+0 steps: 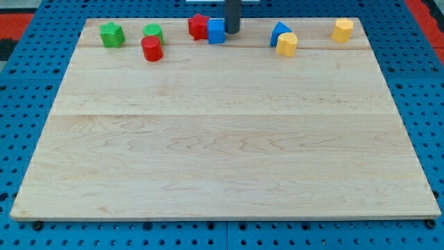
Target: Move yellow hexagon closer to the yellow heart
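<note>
The yellow hexagon (342,30) sits at the view's top right of the wooden board (222,139). The yellow heart (286,44) lies to its left and a little lower, touching a blue block (279,32) that stands just behind it. My tip (232,32) is at the view's top centre, right beside the blue cube (216,31) on that cube's right. The tip is well to the left of both yellow blocks.
A red block (198,26) touches the blue cube's left side. A red cylinder (151,48), a green cylinder (153,31) and a green star-like block (112,34) stand at the view's top left. Blue pegboard surrounds the board.
</note>
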Action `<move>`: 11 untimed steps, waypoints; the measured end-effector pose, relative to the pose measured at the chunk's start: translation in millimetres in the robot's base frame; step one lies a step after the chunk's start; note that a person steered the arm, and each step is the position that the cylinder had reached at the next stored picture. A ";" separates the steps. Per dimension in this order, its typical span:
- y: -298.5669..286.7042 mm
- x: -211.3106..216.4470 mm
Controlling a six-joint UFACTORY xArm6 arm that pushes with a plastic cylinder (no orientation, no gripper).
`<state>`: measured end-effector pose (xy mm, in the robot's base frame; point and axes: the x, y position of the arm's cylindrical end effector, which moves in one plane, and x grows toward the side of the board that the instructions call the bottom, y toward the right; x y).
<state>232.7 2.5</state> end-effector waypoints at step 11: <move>225.2 -30.2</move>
